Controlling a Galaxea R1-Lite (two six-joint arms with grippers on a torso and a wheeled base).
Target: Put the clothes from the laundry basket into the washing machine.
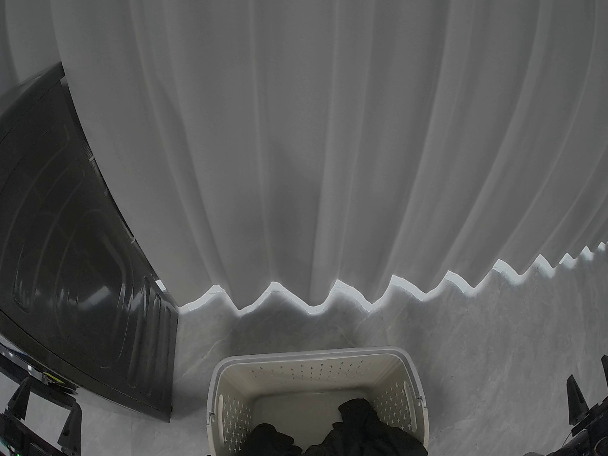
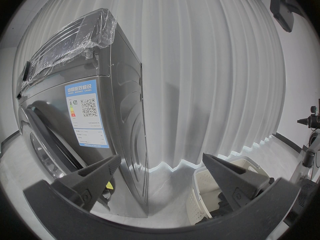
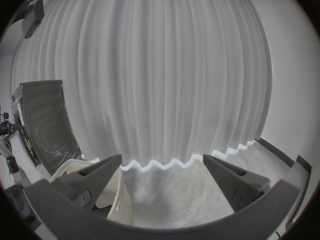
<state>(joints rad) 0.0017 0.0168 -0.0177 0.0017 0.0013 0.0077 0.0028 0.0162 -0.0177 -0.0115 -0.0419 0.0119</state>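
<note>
Lower left corner of the head view: the left gripper (image 1: 45,406), its two dark wedge-shaped fingers spread apart and pointing forward with nothing between them; the left wrist view confirms the open gap. Lower right corner: the right gripper (image 1: 589,387), held at a similar low height, its fingers likewise parted and empty. Bottom centre, between the two grippers: the white perforated plastic laundry basket (image 1: 310,357) standing on the pale grey marbled floor (image 1: 506,349), with crumpled black clothes (image 1: 361,425) lying in its near half. Left edge, just beside the basket and beyond the left gripper: the dark grey metal washing machine (image 1: 69,254), its ribbed side panel facing the basket. Background, across the whole upper frame: a white pleated curtain (image 1: 329,128) hanging to the floor.
</note>
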